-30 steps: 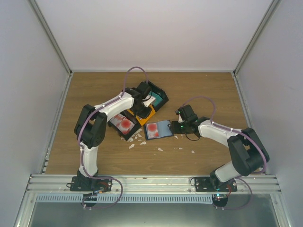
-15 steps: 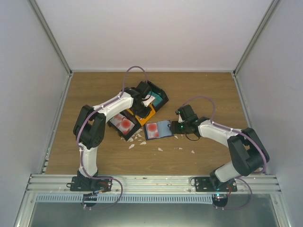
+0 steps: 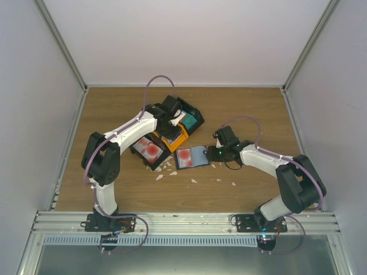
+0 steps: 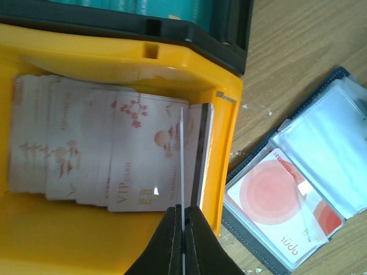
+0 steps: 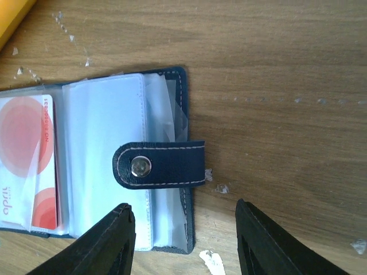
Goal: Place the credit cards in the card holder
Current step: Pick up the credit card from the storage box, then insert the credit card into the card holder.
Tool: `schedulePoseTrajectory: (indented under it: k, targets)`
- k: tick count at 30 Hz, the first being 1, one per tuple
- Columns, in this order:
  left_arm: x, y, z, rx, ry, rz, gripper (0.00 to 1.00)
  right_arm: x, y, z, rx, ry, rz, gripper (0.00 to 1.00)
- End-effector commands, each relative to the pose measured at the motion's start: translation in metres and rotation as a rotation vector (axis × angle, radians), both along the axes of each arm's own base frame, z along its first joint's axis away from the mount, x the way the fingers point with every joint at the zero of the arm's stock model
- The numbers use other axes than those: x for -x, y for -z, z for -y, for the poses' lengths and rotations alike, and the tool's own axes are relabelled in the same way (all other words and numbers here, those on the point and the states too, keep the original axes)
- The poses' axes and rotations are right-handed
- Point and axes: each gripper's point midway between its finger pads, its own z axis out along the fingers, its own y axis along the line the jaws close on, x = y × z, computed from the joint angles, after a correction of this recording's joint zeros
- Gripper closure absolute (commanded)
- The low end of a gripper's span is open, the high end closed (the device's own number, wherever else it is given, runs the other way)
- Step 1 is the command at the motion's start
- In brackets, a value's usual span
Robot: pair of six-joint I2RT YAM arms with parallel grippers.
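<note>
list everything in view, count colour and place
table: one, wood, under all
orange bin: one, orange, centre
beige cards: several, pinkish-beige, orange bin
black bins: two, black, flanking orange bin
teal cards: some, teal, far black bin
blotch cards: some, white-red, left black bin
card holder: one, navy, open beside orange bin
slotted card: one, white-red, in card holder
scraps: many, white, around card holder
held card: one, edge-on, left hand
left hand: one, black, shut over orange bin
right hand: one, black, open over card holder
</note>
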Motion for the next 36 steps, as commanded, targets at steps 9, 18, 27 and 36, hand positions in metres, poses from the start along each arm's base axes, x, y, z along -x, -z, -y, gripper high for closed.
schedulePoseTrajectory:
  k: [9, 18, 27, 36]
  targets:
    - [0.021, -0.112, -0.005, 0.352, -0.215, 0.301, 1.0, -0.012, -0.034, 0.002, 0.052, 0.019, 0.059, 0.48]
    - [0.083, -0.12, 0.017, 0.881, -0.286, 0.155, 1.0, -0.004, -0.025, -0.008, 0.075, -0.052, 0.019, 0.41]
    - [0.093, -0.071, 0.015, 0.906, -0.485, 0.073, 1.0, 0.008, 0.008, -0.016, 0.136, -0.105, -0.065, 0.41]
    - [0.091, -0.052, 0.026, 0.873, -0.481, 0.043, 1.0, 0.023, 0.037, -0.006, 0.287, -0.109, -0.132, 0.45]
